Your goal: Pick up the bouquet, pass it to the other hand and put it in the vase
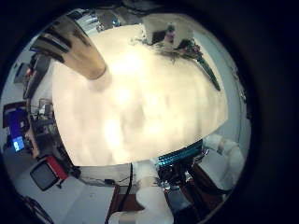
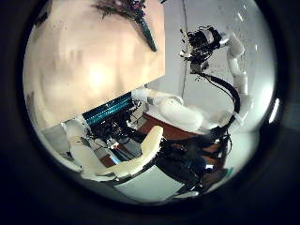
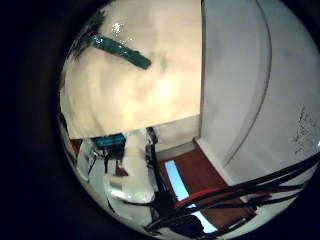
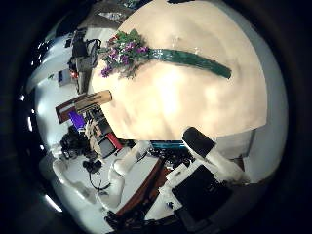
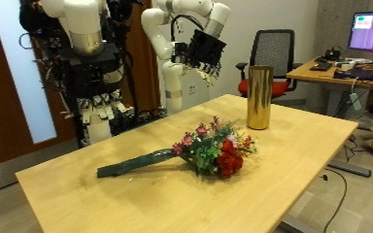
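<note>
In the outside view the bouquet (image 5: 213,150) lies flat on the light wooden table (image 5: 303,165), red and purple flowers toward the vase, green wrapped stem toward the arms. The tall gold vase (image 5: 257,97) stands upright near the table's far edge.
An office chair (image 5: 280,53) and a desk with a monitor (image 5: 368,34) stand beyond the table.
</note>
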`<action>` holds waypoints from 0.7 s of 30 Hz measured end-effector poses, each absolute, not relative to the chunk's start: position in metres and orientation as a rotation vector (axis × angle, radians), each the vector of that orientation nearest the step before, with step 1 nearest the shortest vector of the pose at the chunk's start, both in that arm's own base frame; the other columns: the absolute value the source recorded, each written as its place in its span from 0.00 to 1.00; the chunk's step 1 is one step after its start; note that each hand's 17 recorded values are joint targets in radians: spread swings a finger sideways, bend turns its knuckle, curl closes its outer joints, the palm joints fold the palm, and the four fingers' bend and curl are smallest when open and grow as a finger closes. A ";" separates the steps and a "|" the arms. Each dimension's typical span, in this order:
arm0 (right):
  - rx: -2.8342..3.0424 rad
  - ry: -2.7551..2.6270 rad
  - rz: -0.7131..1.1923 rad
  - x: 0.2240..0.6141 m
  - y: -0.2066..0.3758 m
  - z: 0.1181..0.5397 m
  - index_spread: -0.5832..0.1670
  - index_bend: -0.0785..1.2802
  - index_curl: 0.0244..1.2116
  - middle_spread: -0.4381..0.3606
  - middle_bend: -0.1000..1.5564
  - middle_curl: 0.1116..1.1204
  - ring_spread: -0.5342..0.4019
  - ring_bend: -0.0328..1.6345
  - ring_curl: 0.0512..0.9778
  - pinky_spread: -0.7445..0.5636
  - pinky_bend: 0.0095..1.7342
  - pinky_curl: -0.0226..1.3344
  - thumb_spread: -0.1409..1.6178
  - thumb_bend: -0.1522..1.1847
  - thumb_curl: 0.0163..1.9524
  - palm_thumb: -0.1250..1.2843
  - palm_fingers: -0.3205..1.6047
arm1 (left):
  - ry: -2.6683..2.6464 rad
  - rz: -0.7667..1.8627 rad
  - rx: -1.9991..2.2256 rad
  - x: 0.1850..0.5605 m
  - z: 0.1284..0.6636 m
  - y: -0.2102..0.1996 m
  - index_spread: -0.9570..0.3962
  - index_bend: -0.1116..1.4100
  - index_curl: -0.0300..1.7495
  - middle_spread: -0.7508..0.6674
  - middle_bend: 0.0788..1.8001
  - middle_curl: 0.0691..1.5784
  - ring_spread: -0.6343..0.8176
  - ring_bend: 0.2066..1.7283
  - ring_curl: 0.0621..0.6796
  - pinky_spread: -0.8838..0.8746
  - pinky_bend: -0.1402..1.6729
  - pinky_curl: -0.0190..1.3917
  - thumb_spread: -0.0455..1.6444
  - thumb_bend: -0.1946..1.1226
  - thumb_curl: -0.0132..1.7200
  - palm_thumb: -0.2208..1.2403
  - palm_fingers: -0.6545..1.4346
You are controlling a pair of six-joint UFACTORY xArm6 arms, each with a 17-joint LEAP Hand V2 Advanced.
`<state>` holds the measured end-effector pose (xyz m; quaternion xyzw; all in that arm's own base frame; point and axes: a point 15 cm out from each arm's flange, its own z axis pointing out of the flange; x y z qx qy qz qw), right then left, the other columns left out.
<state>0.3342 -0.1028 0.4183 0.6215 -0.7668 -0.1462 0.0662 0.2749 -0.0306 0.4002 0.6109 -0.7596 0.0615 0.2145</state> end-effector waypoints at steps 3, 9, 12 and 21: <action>1.877 -2.310 -0.442 0.334 -0.102 0.418 0.26 0.17 0.20 0.58 0.18 0.21 0.72 0.20 0.23 0.77 0.16 0.25 0.63 0.09 0.18 0.60 0.23 | -2.105 0.170 1.699 0.275 0.401 -0.031 0.91 0.18 0.19 0.85 0.07 0.16 0.85 0.18 0.23 0.83 0.20 0.24 0.49 0.12 0.19 0.34 0.36; 1.878 -2.314 -0.436 0.334 -0.103 0.420 0.27 0.17 0.20 0.58 0.18 0.21 0.72 0.19 0.22 0.77 0.16 0.25 0.63 0.09 0.18 0.60 0.23 | -2.109 0.170 1.692 0.275 0.401 -0.033 0.91 0.18 0.19 0.85 0.07 0.16 0.84 0.19 0.23 0.83 0.21 0.24 0.49 0.12 0.19 0.34 0.36; 1.878 -2.318 -0.439 0.332 -0.106 0.420 0.27 0.18 0.20 0.58 0.18 0.21 0.72 0.19 0.22 0.77 0.16 0.25 0.63 0.09 0.18 0.60 0.23 | -2.114 0.169 1.684 0.274 0.401 -0.034 0.91 0.18 0.19 0.85 0.07 0.16 0.84 0.18 0.23 0.83 0.21 0.24 0.49 0.12 0.19 0.34 0.36; 1.845 -2.382 -0.424 0.334 -0.121 0.419 0.27 0.17 0.20 0.58 0.18 0.21 0.70 0.20 0.23 0.77 0.16 0.25 0.63 0.09 0.18 0.60 0.25 | -2.168 0.169 1.624 0.271 0.409 -0.055 0.91 0.18 0.19 0.84 0.07 0.16 0.84 0.18 0.23 0.83 0.21 0.24 0.49 0.12 0.20 0.33 0.35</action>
